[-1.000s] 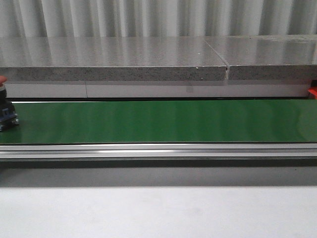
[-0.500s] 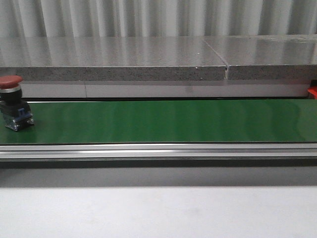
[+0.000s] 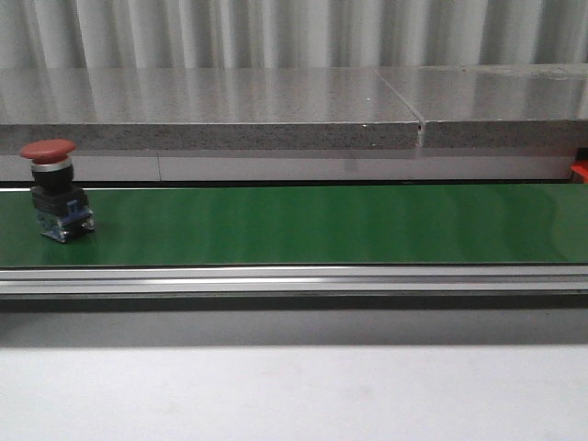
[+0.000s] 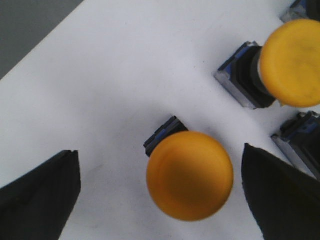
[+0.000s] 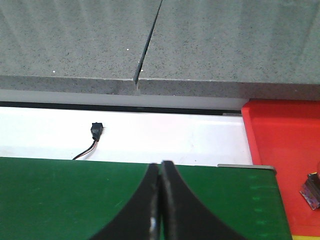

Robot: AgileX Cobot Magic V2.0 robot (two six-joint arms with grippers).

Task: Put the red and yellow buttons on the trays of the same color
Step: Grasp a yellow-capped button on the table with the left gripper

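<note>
A red button (image 3: 57, 188) stands upright on the green belt (image 3: 322, 225), far left. My left fingers (image 4: 42, 192) spread wide around a yellow button (image 4: 190, 175); my right fingers (image 5: 161, 200) are pressed together, empty, above the belt beside the red tray (image 5: 282, 135), likely waiting.

You will find no readable text, label, brand, number or sign in any of the three views. The red button (image 3: 57, 188) on the green belt (image 3: 322, 225) shows only a plain cap and a dark body with nothing printed that can be made out, and the yellow buttons (image 4: 190, 175) under the left wrist have bare caps. The red tray (image 5: 282, 150) at the right end of the belt and the grey stone ledge (image 3: 211, 110) beyond it carry no markings either.
</note>
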